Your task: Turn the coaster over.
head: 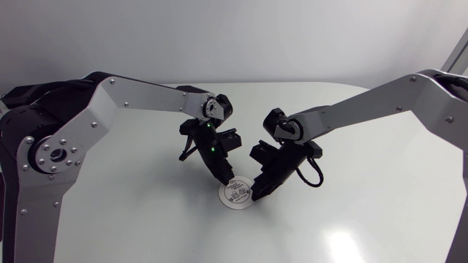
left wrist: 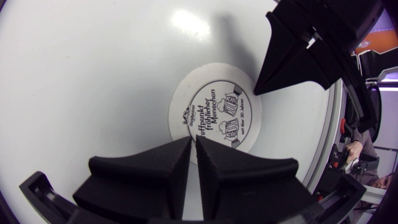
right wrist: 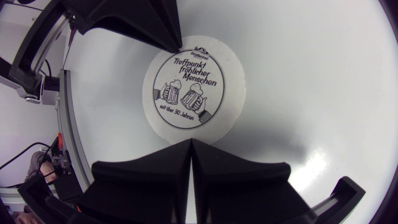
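Currently: 1 round coaster [head: 238, 193], no long axis, flat on table [head: 351, 212], printed face up. Left gripper [left wrist: 193, 144] and right gripper [right wrist: 189, 143] sit at the coaster's opposite edges, fingers pressed together, holding nothing.

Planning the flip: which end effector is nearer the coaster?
Neither clearly. The left end effector has its tip at one rim of the coaster, and the right end effector at the opposite rim, both shut.
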Robot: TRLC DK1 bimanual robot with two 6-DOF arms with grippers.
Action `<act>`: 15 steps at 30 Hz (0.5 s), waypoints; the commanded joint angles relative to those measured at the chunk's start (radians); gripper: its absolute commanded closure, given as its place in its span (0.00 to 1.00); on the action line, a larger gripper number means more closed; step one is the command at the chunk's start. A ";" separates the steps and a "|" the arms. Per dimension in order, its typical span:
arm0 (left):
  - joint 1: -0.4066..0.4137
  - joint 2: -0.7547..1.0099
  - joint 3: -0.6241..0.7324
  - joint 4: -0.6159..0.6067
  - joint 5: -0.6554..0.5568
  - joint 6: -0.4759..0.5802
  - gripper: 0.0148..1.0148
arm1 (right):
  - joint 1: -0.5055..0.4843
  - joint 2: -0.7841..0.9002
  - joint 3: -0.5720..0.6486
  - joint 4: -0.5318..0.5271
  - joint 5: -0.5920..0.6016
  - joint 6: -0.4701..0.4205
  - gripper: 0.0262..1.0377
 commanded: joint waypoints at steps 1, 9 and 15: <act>-0.006 0.038 -0.033 -0.015 -0.006 0.017 0.99 | -0.005 0.014 -0.048 -0.015 0.020 -0.015 0.98; -0.005 0.068 -0.077 -0.022 -0.006 0.037 0.99 | -0.017 0.010 -0.039 -0.023 0.017 -0.031 0.98; -0.057 0.038 -0.154 -0.029 0.002 0.063 0.99 | -0.037 0.047 0.012 -0.037 0.022 -0.049 0.98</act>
